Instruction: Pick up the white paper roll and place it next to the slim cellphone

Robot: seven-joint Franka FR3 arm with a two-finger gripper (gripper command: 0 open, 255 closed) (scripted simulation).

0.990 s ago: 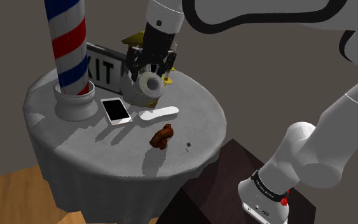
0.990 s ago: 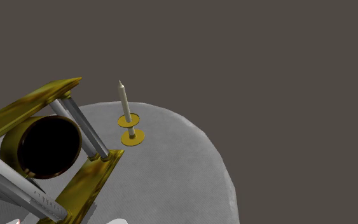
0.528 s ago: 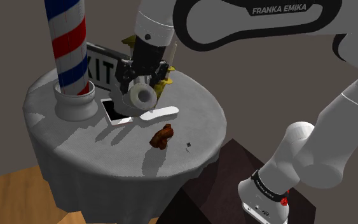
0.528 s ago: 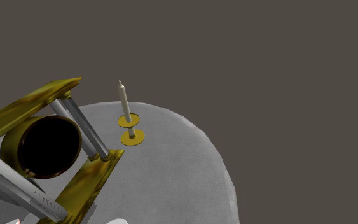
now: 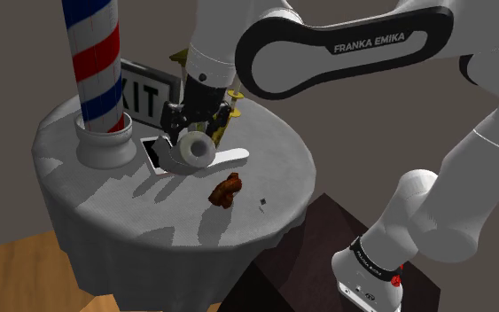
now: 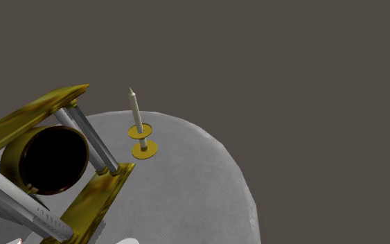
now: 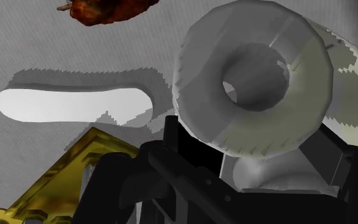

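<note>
Your gripper is clamped on the white paper roll, low over the table at three o'clock of the slim cellphone in the shoulder view, so lower straight, miss the screen, and release only once it rests.

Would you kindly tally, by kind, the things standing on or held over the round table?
Striped barber pole: 1
Lettered sign: 1
Cellphone: 1
Paper roll: 1
White flat oblong piece: 1
Brown lump: 1
Candlestick: 1
Gold stand: 1
Tiny dark speck: 1
Total: 9
</note>
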